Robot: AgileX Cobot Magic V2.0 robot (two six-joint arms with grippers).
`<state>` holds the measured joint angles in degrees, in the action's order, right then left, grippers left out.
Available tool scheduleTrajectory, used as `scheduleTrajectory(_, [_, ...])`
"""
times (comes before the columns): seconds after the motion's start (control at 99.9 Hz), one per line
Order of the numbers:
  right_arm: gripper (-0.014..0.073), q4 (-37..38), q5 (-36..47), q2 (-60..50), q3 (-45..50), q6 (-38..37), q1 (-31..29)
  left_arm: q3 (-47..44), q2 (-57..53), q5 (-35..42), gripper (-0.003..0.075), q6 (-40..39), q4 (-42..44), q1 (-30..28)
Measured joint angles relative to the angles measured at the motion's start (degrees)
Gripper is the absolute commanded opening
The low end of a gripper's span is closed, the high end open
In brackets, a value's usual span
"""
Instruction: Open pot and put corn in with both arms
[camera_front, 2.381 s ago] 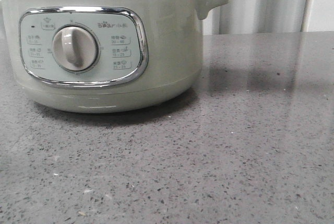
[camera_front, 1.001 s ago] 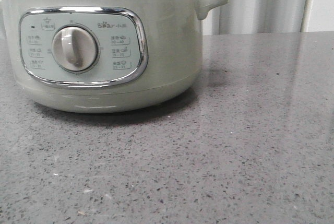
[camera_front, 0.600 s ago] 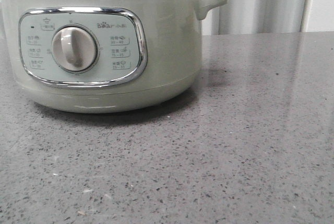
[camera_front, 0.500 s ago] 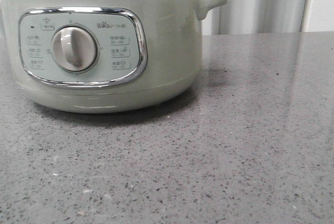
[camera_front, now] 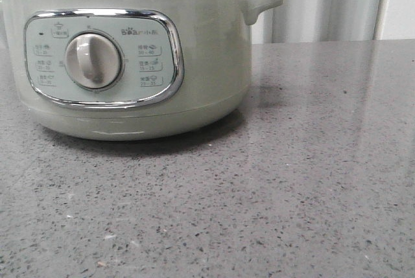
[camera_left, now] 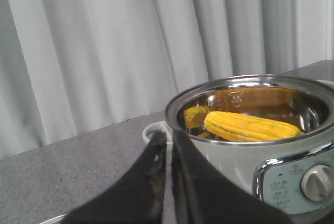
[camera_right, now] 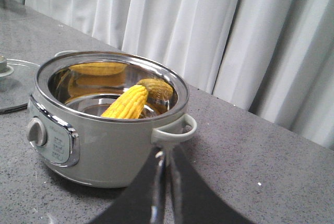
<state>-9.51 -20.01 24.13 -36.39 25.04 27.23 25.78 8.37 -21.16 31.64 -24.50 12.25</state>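
The corn (camera_right: 127,102) lies inside the open pot (camera_right: 104,145); the lid (camera_right: 11,85) seems parked on the counter (camera_right: 261,182); left claw (camera_left: 168,145) and right claw (camera_right: 166,164) pressed together, empty

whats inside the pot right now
The corn lies inside the open pot, one end leaning against the steel wall. The floor beneath it is hidden.

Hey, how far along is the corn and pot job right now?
It looks finished. The pot is open, its glass lid lying on the counter beside it, and the corn rests inside the steel bowl. Nothing is in hand: the left gripper and right gripper are both shut, empty and clear of the pot. Nothing visible remains.
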Motion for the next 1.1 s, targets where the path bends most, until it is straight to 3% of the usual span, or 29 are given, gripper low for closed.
scheduleTrajectory(0.26, [-0.0045, 0.0, 0.0, 0.0, 0.0, 0.0, 0.0, -12.7, -2.2, 8.3, -0.0020, -0.9, 6.9, -0.2])
scheduleTrajectory(0.56, [-0.0045, 0.0, 0.0, 0.0, 0.0, 0.0, 0.0, -24.4, -8.6, 9.8, -0.0020, -23.9, 24.5, -0.4])
scheduleTrajectory(0.881, [-0.0045, 0.0, 0.0, 0.0, 0.1, 0.0, 0.0, -25.9, -8.6, 2.4, -0.0020, -27.7, 23.1, -1.0])
scheduleTrajectory(1.101, [-0.0045, 0.0, 0.0, 0.0, 0.1, 0.0, 0.0, -25.9, -8.6, 1.9, -0.0020, -27.9, 22.7, -2.6])
